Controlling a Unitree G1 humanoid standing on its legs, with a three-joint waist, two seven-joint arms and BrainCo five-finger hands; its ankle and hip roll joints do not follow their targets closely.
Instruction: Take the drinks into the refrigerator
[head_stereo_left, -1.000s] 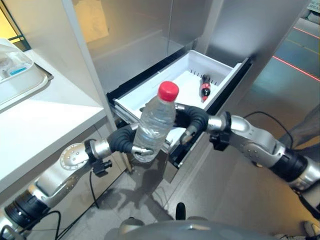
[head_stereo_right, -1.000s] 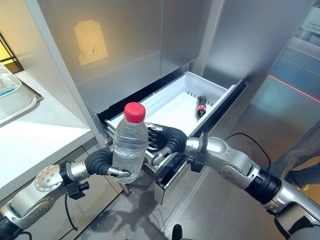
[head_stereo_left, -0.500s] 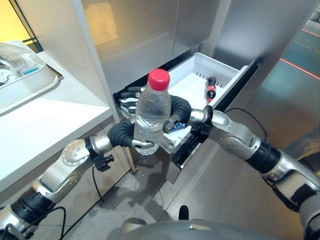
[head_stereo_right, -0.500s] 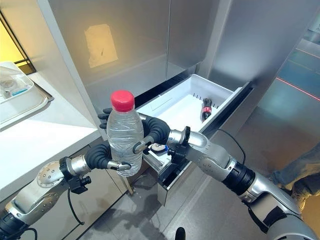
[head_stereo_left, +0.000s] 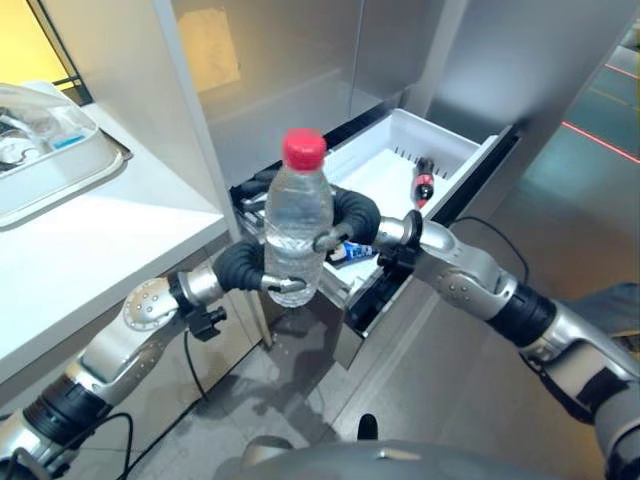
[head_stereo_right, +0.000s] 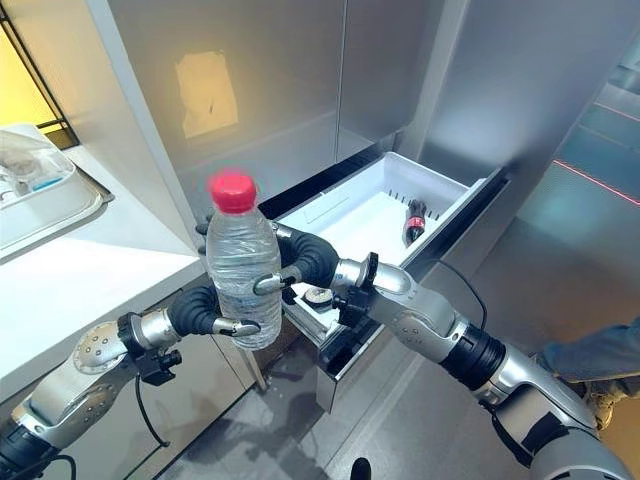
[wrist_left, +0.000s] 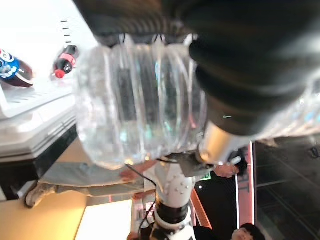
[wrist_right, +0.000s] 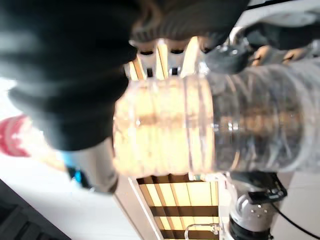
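Observation:
A clear water bottle (head_stereo_left: 295, 235) with a red cap (head_stereo_right: 232, 190) stands upright in the air in front of the open white fridge drawer (head_stereo_left: 455, 150). My left hand (head_stereo_left: 245, 270) is shut round its lower part from the left. My right hand (head_stereo_left: 355, 215) wraps it from the right, thumb across the front. The right wrist view has the ribbed bottle (wrist_right: 200, 125) pressed against that palm, and the left wrist view has the bottle (wrist_left: 140, 105) against mine. A small cola bottle (head_stereo_left: 423, 180) lies in the drawer, with a blue-labelled drink (wrist_left: 12, 70) nearer the front.
A white counter (head_stereo_left: 90, 240) with a clear plastic container (head_stereo_left: 45, 135) runs along the left. Steel fridge doors (head_stereo_right: 300, 90) rise behind the drawer. A person's leg (head_stereo_left: 610, 300) stands on the grey floor at the right.
My right hand has moved from beside the bottle to reach round it and is still closing. The bottle has shifted a little up and left.

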